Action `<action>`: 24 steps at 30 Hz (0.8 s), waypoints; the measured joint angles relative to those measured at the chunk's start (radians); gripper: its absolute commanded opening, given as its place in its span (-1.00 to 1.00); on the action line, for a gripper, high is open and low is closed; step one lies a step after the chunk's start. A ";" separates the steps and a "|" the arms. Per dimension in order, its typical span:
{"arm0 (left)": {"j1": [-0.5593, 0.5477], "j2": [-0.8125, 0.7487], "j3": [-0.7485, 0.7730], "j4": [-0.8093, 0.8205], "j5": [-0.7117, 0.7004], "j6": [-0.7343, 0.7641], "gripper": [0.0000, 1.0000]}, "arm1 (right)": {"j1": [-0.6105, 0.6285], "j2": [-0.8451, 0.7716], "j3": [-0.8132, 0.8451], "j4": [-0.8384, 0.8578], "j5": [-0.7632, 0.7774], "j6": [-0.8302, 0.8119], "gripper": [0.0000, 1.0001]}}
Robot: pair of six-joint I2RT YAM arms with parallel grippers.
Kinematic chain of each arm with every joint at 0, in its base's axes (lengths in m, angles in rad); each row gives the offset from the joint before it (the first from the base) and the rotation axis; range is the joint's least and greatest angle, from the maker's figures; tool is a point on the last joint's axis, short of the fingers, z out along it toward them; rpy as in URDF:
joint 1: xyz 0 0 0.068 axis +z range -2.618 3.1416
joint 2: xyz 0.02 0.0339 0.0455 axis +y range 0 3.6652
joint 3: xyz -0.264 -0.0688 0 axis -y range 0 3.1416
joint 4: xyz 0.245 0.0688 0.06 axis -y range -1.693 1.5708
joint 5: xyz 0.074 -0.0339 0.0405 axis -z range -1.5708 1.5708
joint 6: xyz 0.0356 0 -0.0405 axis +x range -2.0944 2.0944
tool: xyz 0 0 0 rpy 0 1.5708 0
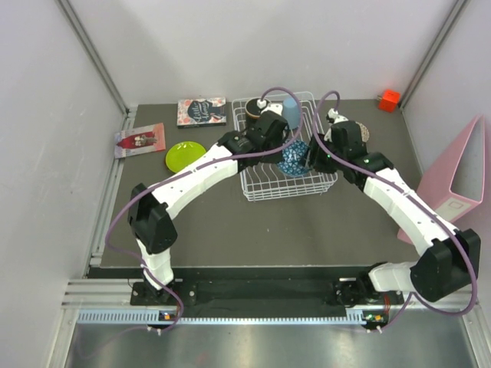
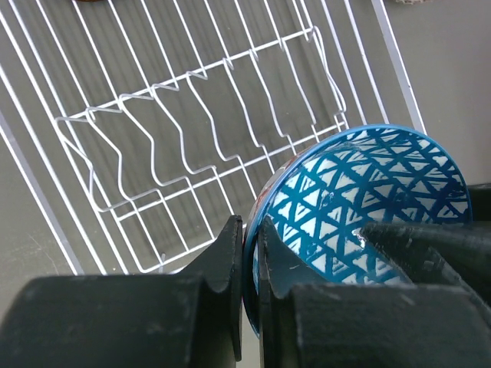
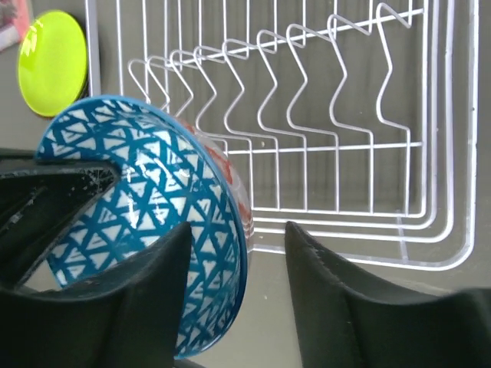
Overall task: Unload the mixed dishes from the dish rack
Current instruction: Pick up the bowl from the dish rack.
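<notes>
The blue patterned bowl (image 2: 368,184) is held tipped up above the dish rack (image 1: 265,188), about the middle of it in your top view. Your left hand (image 2: 251,226) is clenched on the bowl's rim. One finger lies against the outside wall and the other against the triangle-printed inside, with only the rim's thickness between them.

Your right hand (image 3: 239,230) is partly open. The bowl's rim sits in the gap between its fingers, with one finger (image 3: 146,299) in front of the patterned inside and the other clear of the bowl on the outer side. You cannot tell from the wrist view whether the near finger touches the bowl.

A red-and-white edge (image 3: 234,180) shows just behind the bowl, but too little of it is in view to say what it is. The rack's row of upright prongs (image 3: 307,92) runs below the bowl.

At the rack's far end you can see the pale blue cup (image 1: 291,111) and, beside it, a dark mug (image 1: 257,113). The lime-green plate (image 1: 185,156) lies flat on the surface (image 1: 230,230), left of the rack and apart from it. Two printed cards (image 1: 202,111) lie beyond the plate. An orange-red block (image 1: 390,100) sits in the far right corner, and a pink binder (image 1: 460,180) stands at the right edge.
</notes>
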 measured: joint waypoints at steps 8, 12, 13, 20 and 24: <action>-0.018 0.000 -0.004 0.013 -0.018 -0.005 -1.00 | 0.000 -0.008 -0.027 0.038 0.090 0.023 -1.00; -0.020 0.000 -0.011 0.023 -0.013 -0.002 0.09 | 0.002 -0.023 -0.044 0.048 0.105 0.029 -1.00; -0.020 0.000 -0.011 0.027 -0.001 -0.002 0.41 | 0.002 -0.031 -0.052 0.050 0.109 0.029 -1.00; -0.015 -0.053 -0.043 0.062 -0.042 -0.028 0.98 | 0.000 -0.111 -0.068 0.052 0.184 0.048 -1.00; -0.007 -0.134 -0.108 0.127 -0.089 -0.090 0.98 | -0.037 -0.142 -0.042 0.051 0.193 0.094 -1.00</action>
